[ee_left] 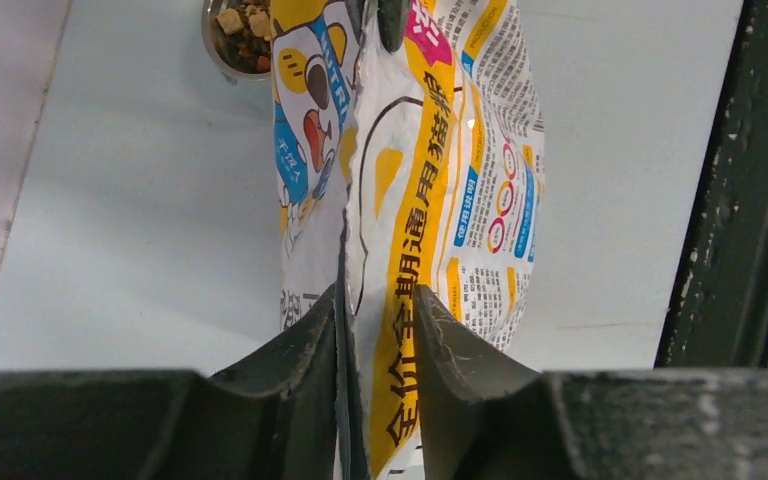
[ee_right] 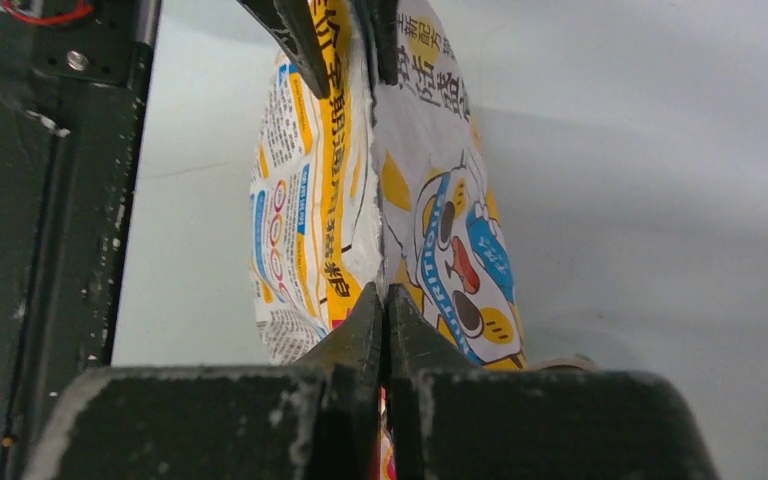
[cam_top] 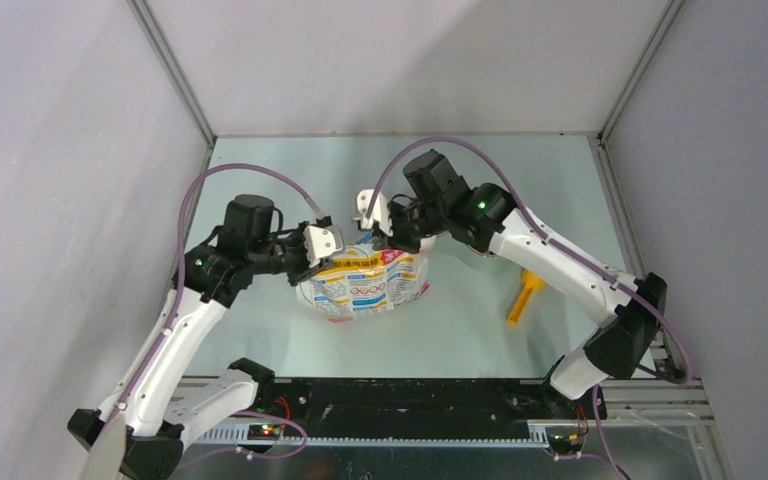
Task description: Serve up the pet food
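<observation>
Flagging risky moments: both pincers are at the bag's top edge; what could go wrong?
The right pincer clamps the foil bag, but the left pincer straddles its edge with jaws apart; pulling might slip it free. The metal bowl of kibble close by the bag could get knocked.

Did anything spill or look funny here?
No spill shows. The kibble sits in its bowl. The only odd bit: the bag looks crumpled, its top edge pinched in the right claw.
</observation>
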`<action>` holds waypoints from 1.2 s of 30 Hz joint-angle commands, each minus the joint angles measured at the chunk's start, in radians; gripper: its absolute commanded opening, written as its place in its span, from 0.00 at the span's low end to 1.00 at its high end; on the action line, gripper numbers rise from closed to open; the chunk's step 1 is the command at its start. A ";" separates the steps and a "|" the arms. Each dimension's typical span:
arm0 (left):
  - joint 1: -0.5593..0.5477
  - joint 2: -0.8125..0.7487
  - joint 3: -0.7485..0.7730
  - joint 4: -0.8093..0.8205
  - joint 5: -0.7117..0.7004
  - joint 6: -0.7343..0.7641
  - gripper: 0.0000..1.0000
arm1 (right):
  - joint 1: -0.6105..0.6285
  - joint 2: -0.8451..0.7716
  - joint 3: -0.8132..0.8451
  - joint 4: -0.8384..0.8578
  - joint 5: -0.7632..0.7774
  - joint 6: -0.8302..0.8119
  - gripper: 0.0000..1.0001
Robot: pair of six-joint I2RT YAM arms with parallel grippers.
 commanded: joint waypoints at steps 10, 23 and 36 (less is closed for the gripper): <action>0.063 0.001 -0.072 0.229 0.049 -0.308 0.00 | -0.150 0.071 0.111 -0.084 -0.201 -0.078 0.50; 0.076 0.044 -0.021 0.239 0.151 -0.337 0.41 | -0.235 0.047 0.143 -0.132 -0.186 -0.118 0.00; -0.031 0.216 0.104 0.258 0.215 -0.305 0.02 | -0.260 0.041 0.118 -0.082 -0.238 -0.019 0.22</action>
